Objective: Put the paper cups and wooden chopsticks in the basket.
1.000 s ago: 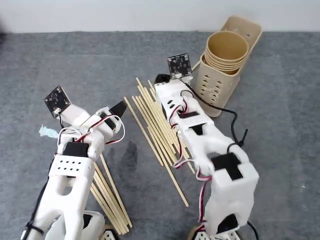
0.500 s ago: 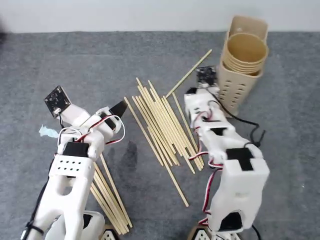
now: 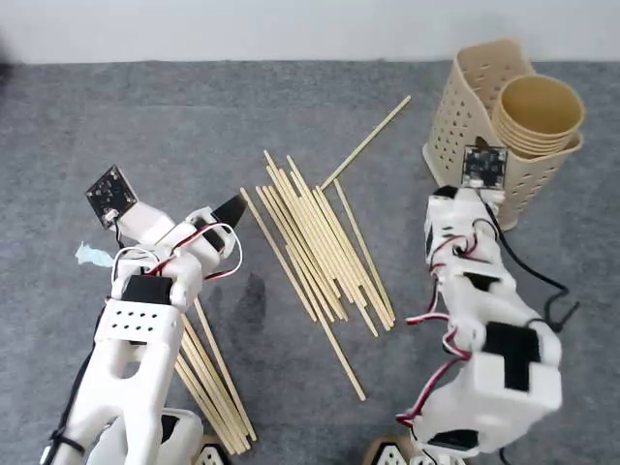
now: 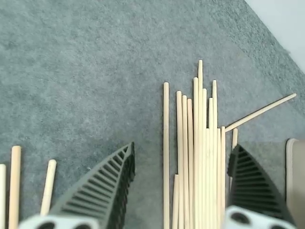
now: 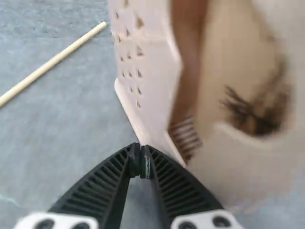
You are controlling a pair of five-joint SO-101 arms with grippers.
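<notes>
A beige perforated basket point(image 3: 475, 92) stands at the far right with a stack of paper cups point(image 3: 538, 116) in it. Many wooden chopsticks point(image 3: 315, 242) lie fanned out on the grey mat in the middle, and one chopstick point(image 3: 366, 142) lies slanted beyond them. My right gripper point(image 5: 141, 149) is shut with nothing in it, its tips touching the basket point(image 5: 143, 71) at its lower edge. My left gripper point(image 4: 184, 147) hovers open beside the far ends of the chopsticks point(image 4: 200, 143), holding nothing; from above the left gripper point(image 3: 232, 208) sits left of the pile.
A second bundle of chopsticks point(image 3: 208, 378) lies under the left arm near the front edge. A small pale blue scrap point(image 3: 94, 255) rests at the left. The right arm point(image 3: 460, 262) stretches from the front edge up to the basket. The white wall borders the far edge.
The right arm has swung to the right, and the basket with the cups has shifted right with it and turned. The left arm has kept still.
</notes>
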